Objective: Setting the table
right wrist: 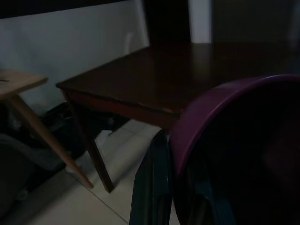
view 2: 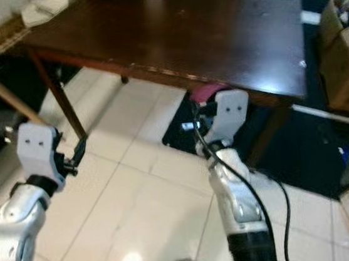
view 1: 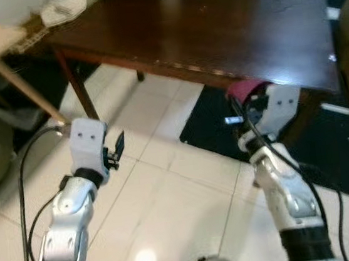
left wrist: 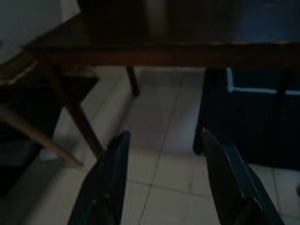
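A dark brown wooden table (view 1: pixel 214 31) stands ahead, its top bare. My right gripper (view 1: pixel 244 100) is raised just below the table's near edge and is shut on the rim of a magenta bowl (view 1: pixel 245 88); that bowl (right wrist: pixel 220 112) looms large in the right wrist view with one black finger (right wrist: pixel 152 187) against its outside. My left gripper (view 1: pixel 118 146) is held up over the tiled floor, left of the table's front leg (view 1: pixel 78 91). Its two black fingers (left wrist: pixel 110 183) stand apart with nothing between them.
White floor tiles (view 1: pixel 163 201) lie below me and a black mat (view 1: pixel 219 132) sits under the table. A light wooden stand (view 1: pixel 2 55) and a pale cloth (view 1: pixel 66 7) are at the left. Cardboard boxes (view 2: pixel 342 54) stand at the right.
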Controlling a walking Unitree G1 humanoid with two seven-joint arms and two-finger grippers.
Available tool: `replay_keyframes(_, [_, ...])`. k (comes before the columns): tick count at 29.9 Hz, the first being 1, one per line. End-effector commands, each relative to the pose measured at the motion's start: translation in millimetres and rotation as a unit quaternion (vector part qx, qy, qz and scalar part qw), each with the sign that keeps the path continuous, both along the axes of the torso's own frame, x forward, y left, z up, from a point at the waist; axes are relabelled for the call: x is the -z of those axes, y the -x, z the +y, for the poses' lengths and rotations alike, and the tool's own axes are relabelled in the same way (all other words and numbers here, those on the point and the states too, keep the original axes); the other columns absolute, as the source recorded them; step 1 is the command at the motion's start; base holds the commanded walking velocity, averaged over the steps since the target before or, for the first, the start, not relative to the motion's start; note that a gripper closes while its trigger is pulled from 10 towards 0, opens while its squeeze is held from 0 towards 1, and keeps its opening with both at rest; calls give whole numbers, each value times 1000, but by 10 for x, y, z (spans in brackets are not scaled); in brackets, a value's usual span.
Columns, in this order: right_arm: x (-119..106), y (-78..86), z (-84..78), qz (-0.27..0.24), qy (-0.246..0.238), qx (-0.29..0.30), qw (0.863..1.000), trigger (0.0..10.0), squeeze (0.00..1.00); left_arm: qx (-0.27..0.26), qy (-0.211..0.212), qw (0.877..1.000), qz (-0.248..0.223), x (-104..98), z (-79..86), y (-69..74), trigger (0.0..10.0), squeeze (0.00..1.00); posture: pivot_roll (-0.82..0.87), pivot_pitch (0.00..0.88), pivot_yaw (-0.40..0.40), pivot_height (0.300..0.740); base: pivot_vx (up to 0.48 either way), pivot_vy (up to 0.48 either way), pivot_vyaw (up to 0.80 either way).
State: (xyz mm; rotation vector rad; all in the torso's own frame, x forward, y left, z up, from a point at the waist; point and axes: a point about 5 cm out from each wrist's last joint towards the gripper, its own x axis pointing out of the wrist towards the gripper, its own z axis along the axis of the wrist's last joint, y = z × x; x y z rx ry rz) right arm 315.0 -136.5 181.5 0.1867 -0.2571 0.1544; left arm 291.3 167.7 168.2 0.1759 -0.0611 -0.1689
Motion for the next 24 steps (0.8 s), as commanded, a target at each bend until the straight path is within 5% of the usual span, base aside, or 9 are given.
replay_keyframes(1, [-13,13,71,-6,-4,-14,1000,10000,0,-8,-4,1000,11,53,52,17,10000,0,-36,50,39,740,480,0,794])
replay_keyframes(24, [-72,-56,-100,-12,-22,12,1000,10000,0,-11,-4,1000,9,42,63,11,10000,0,-28,50,43,740,457,0,776])
